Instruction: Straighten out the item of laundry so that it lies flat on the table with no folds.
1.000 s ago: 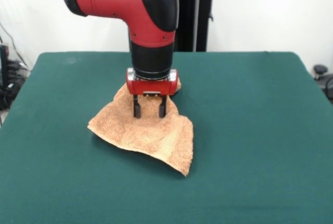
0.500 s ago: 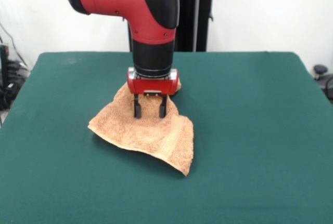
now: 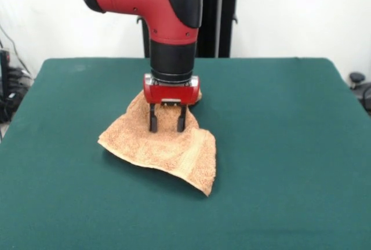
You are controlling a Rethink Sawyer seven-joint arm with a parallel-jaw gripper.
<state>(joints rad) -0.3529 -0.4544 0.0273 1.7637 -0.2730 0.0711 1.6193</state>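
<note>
Orange-tan terry towel (image 3: 165,145) on green table (image 3: 290,145), left of centre, roughly mid-depth. Not flat: bunched and folded over itself, outline roughly triangular. 1 corner points toward the camera at lower right, 1 blunt corner at left, remainder hidden behind the gripper housing. Woven band visible along the right-hand edge, running down toward the near corner. Near edge slightly lifted, thin shadow beneath on the table cloth.

Gripper (image 3: 167,125) directly above the towel's upper middle, pointing straight down. 2 black fingers (image 3: 153,121) spread apart, towel surface visible in the gap between them; jaws released, nothing grasped. Fingertips at or just touching the terry pile; contact not certain from this angle. Red gripper housing overlaps the towel's far portion in the front view.

Red and black arm (image 3: 156,6) descends from upper left.
</note>
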